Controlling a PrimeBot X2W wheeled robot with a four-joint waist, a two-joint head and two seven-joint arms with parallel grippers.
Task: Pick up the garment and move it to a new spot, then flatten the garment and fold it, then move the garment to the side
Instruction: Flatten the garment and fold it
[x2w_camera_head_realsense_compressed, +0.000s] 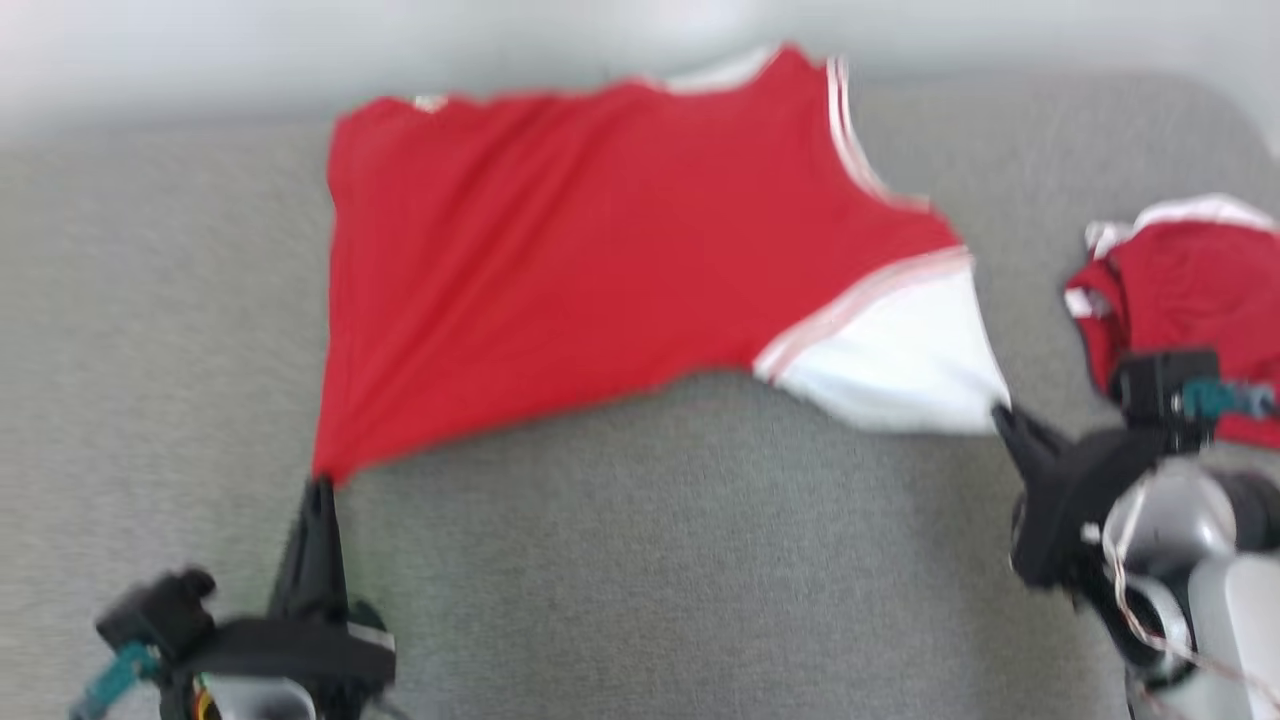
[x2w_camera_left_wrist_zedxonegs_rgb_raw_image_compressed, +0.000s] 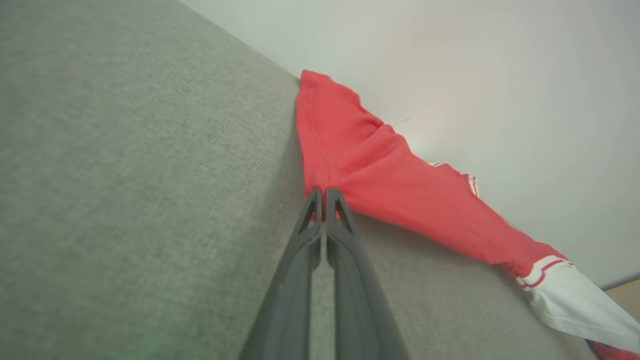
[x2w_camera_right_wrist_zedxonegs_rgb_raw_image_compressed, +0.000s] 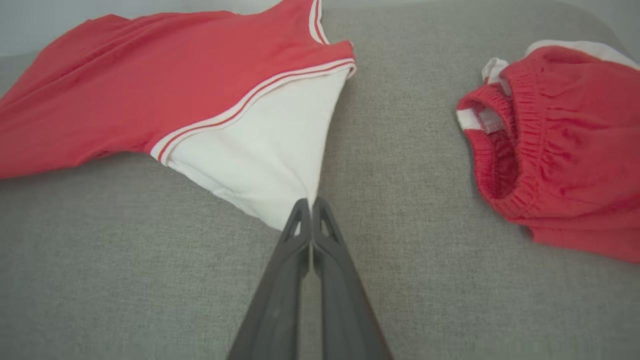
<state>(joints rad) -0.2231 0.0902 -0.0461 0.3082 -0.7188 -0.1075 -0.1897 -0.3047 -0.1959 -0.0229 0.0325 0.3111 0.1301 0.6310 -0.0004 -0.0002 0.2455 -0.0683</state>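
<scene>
The garment (x2w_camera_head_realsense_compressed: 560, 260) is a red top with a white sleeve panel and red-and-white stripe trim, spread across the grey cushion and pulled taut between two corners. My left gripper (x2w_camera_head_realsense_compressed: 320, 484) is shut on its red lower-left corner; the left wrist view shows the garment (x2w_camera_left_wrist_zedxonegs_rgb_raw_image_compressed: 400, 200) pinched at my left gripper (x2w_camera_left_wrist_zedxonegs_rgb_raw_image_compressed: 323, 192). My right gripper (x2w_camera_head_realsense_compressed: 1000, 412) is shut on the tip of the white panel; in the right wrist view my right gripper (x2w_camera_right_wrist_zedxonegs_rgb_raw_image_compressed: 311, 202) pinches that corner of the garment (x2w_camera_right_wrist_zedxonegs_rgb_raw_image_compressed: 200, 100).
A second red piece of clothing with an elastic waistband (x2w_camera_head_realsense_compressed: 1190, 290) lies bunched at the right, close to my right arm; the right wrist view shows this red piece (x2w_camera_right_wrist_zedxonegs_rgb_raw_image_compressed: 560, 140) too. The grey cushion (x2w_camera_head_realsense_compressed: 650, 560) extends toward me. A pale wall (x2w_camera_left_wrist_zedxonegs_rgb_raw_image_compressed: 500, 75) stands behind.
</scene>
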